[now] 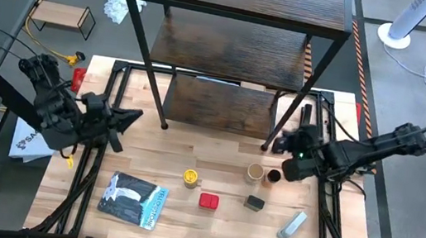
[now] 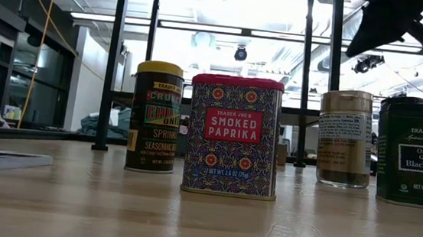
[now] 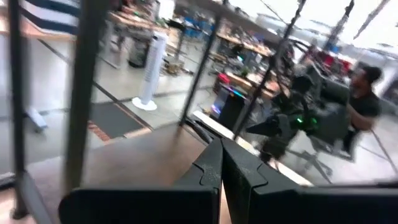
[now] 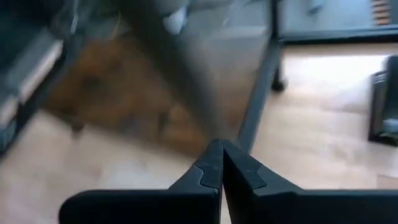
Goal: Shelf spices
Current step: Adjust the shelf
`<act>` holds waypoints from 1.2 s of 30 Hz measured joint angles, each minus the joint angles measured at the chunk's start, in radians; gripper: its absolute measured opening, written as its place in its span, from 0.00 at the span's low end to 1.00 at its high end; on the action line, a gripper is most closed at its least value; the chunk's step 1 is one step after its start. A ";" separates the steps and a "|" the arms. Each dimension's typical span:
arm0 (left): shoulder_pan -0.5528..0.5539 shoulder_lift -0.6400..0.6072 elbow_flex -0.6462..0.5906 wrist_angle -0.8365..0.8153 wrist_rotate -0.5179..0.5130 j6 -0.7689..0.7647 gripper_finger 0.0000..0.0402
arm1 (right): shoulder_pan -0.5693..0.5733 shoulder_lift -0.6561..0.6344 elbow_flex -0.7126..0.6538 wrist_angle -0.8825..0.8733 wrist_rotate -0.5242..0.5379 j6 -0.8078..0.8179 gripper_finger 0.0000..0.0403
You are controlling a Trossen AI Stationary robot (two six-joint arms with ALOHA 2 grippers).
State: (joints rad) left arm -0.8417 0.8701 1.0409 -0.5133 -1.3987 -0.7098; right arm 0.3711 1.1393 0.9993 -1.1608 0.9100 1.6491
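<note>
My left end effector [image 1: 132, 114] and right end effector [image 1: 282, 141] both hover pressed together, holding nothing. The spices sit on the counter [image 1: 180, 231] at six o'clock from the shelf [image 1: 231, 51]. The red paprika tin [image 1: 209, 201] looks light, rigid and slick, so I judge gripping its flat sides mid-height best.
</note>
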 joint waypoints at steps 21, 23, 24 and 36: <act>0.004 0.048 0.000 -0.022 0.037 -0.013 0.00 | -0.109 0.017 0.000 0.169 -0.138 -0.332 0.00; 0.004 0.048 0.000 -0.022 0.053 -0.013 0.00 | -0.136 0.017 0.000 0.168 -0.150 -0.368 0.00; 0.004 0.048 0.000 -0.022 0.056 -0.013 0.00 | -0.148 0.017 0.000 0.168 -0.160 -0.385 0.00; 0.004 0.048 0.000 -0.043 0.052 -0.021 0.00 | -0.265 0.013 0.001 0.148 -0.152 -0.529 0.00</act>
State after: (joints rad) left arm -0.8379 0.9180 1.0409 -0.5558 -1.3468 -0.7304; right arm 0.1065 1.1519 1.0000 -1.0127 0.7583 1.1205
